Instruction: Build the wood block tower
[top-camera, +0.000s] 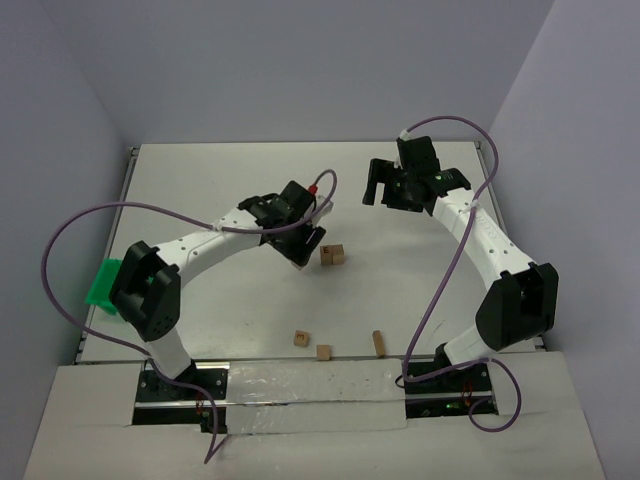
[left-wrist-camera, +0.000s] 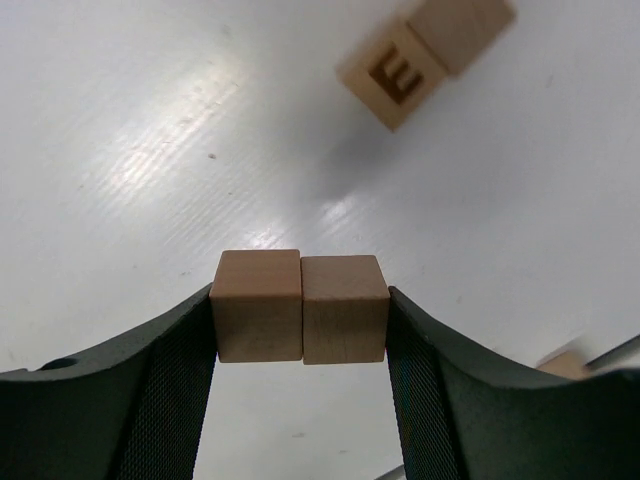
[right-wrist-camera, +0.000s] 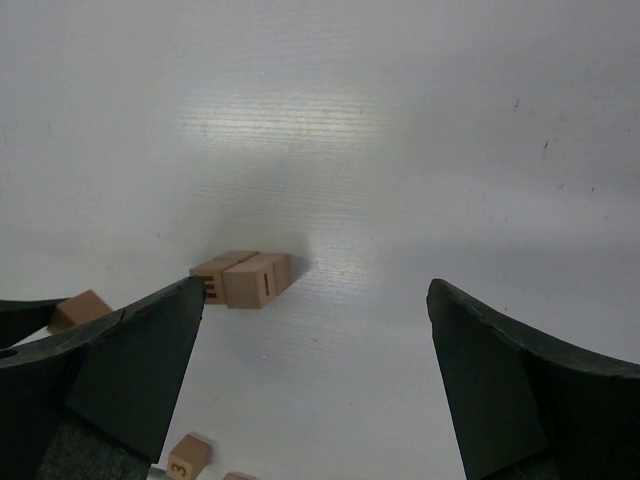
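The left arm (top-camera: 200, 245) reaches out to the middle of the table (top-camera: 200, 170). Its jaws squeeze two wood blocks (left-wrist-camera: 258, 305) at once. The two blocks sit side by side, touching, with one jaw pressing on each outer side. I think they are held like this so both can go onto the tower (top-camera: 332, 256) as one row, because the tower is two blocks wide. The tower is just beside the left jaws, near the middle of the table, and it looks only one row high so far. The right arm (top-camera: 480, 235) waits closer to the far right corner. Its jaws are spread wide with nothing in them, most likely to keep out of the way. Three loose blocks (top-camera: 323, 352) lie apart near the near edge, ready for later. A green tray (top-camera: 100, 283) sits at the left edge. The top view hides the two held blocks behind the arm, and only the left wrist view shows them clearly. The left wrist view also shows an E on the tower. The right wrist view shows a block with a 3 (right-wrist-camera: 187, 458). The held blocks do not touch the table.
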